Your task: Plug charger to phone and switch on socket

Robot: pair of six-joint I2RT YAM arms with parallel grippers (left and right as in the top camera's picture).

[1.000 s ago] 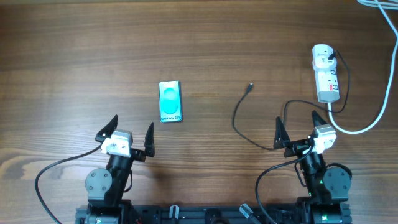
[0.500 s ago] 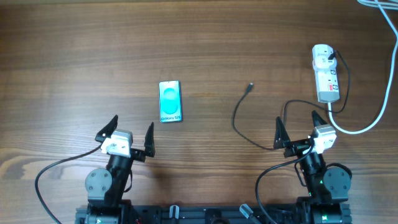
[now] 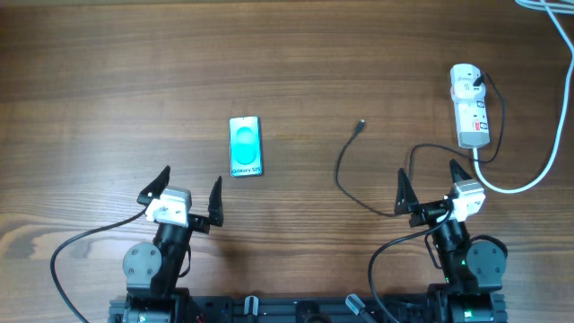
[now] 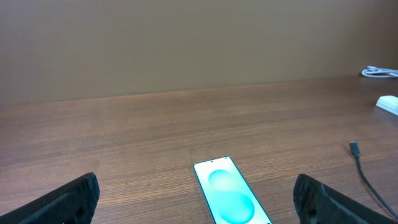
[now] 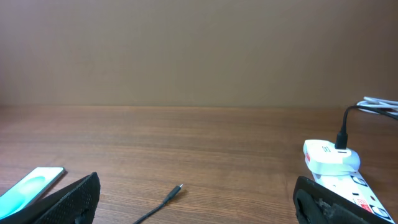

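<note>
The phone (image 3: pixel 246 147) lies flat on the wooden table, cyan screen up; it also shows in the left wrist view (image 4: pixel 230 198) and at the left edge of the right wrist view (image 5: pixel 30 186). The charger cable (image 3: pixel 344 177) curves from its connector tip (image 3: pixel 360 126) toward the socket (image 3: pixel 470 106), a white power strip at the right with a black plug in it. The tip shows in the right wrist view (image 5: pixel 177 188). My left gripper (image 3: pixel 186 191) is open and empty, near the front, short of the phone. My right gripper (image 3: pixel 432 187) is open and empty, near the cable's loop.
A thick white mains cord (image 3: pixel 538 179) runs from the socket round the right edge to the back corner. The cable passes close by my right gripper's left finger (image 3: pixel 401 190). A plain brown wall stands behind the table.
</note>
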